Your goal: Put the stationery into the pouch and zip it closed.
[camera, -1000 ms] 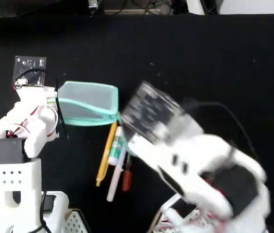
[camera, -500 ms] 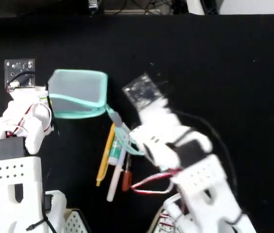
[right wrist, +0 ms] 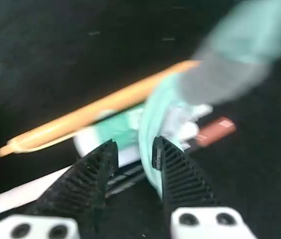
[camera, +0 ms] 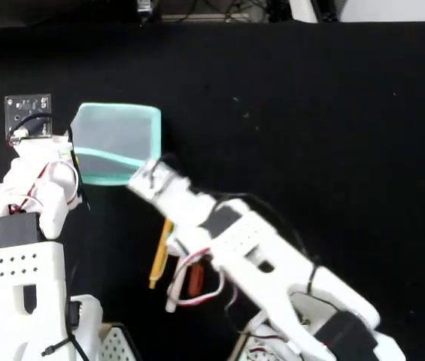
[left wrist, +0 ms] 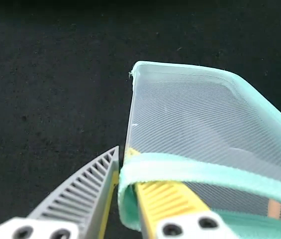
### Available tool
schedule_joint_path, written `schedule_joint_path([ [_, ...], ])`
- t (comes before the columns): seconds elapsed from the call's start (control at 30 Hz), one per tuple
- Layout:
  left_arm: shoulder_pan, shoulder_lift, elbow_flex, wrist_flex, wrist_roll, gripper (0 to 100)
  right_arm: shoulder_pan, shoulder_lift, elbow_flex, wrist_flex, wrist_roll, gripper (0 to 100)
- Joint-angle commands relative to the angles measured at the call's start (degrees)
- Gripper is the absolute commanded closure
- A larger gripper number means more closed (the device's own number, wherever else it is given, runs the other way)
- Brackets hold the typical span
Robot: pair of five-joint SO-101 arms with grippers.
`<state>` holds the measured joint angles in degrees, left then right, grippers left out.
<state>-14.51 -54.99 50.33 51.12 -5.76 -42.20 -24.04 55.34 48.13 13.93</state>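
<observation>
Moved: right arm, swung left and down over the pens to the pouch's near right corner; pouch itself shifted slightly left and far. Entry, left gripper: clamped on the pouch rim at its left end. Entry, right gripper: fingers narrowly apart, teal strap in the gap against one finger, not visibly pinched. Entry, stationery: orange pen, white pen and red marker, all on the table just near of the pouch, none inside. Step in hand, as judged: drawing the pouch open by the strap. Handling notes: close fully on the strap before pulling; pull along the zip line, away from the left grip; hold that grip firm so the pouch cannot slide; stay clear of the pens beneath.
</observation>
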Motion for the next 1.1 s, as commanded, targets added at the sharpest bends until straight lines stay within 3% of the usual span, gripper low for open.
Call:
schedule_joint_path([
  [0.0,-0.7,-0.6,-0.5,-1.3,0.1,97,-3.6,0.3,-1.8,-2.5,1.2,87.8],
  [0.13,-0.7,-0.6,-0.5,-1.3,0.1,97,1.2,0.3,-1.7,-7.0,0.1,87.8],
  [0.4,-0.7,-0.6,-0.5,-1.3,0.1,97,19.2,0.0,-2.0,-16.2,0.5,87.8],
  [0.53,-0.7,-0.6,-0.5,-1.3,0.1,97,23.4,-0.1,-2.1,-17.5,0.5,87.8],
  [0.8,-0.7,-0.6,-0.5,-1.3,0.1,97,23.0,-2.2,-5.2,0.4,0.8,82.6],
  [0.9,-0.5,-0.6,-0.5,-1.3,0.1,97,22.9,-2.9,-6.2,9.7,5.5,81.1],
  [1.07,-0.3,-0.6,-0.5,-1.5,0.1,97,23.3,-0.9,-5.3,9.7,7.4,81.1],
])
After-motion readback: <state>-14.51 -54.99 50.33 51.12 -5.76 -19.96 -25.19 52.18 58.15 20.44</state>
